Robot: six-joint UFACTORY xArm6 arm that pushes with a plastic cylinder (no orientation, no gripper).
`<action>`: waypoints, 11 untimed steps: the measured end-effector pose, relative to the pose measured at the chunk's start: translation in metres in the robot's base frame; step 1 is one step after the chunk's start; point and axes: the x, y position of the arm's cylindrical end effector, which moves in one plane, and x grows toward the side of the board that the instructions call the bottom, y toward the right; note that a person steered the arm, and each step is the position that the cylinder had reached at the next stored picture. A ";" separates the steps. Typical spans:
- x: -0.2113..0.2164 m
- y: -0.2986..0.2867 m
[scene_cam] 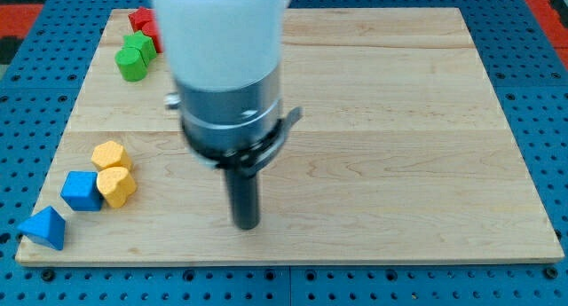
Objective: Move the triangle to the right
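Note:
The blue triangle block (43,227) lies at the board's bottom left corner. My tip (246,224) is the lower end of the dark rod, near the view's bottom centre, well to the right of the triangle and apart from every block. A blue cube-like block (82,190) sits just up and right of the triangle. Two yellow blocks (111,154) (116,186) sit beside it, one above the other.
Two green blocks (135,56) and two red blocks (143,23) sit at the top left, partly hidden by the arm's white and grey body (229,66). The wooden board (399,120) lies on a blue pegboard table (541,93).

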 end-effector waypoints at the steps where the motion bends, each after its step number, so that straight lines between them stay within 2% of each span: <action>1: 0.035 -0.080; 2: 0.036 -0.085; 3: 0.035 -0.133; 4: 0.032 -0.233; 5: 0.029 -0.240; 6: 0.000 -0.233; 9: -0.002 -0.155; 10: -0.006 -0.107; 11: -0.028 -0.030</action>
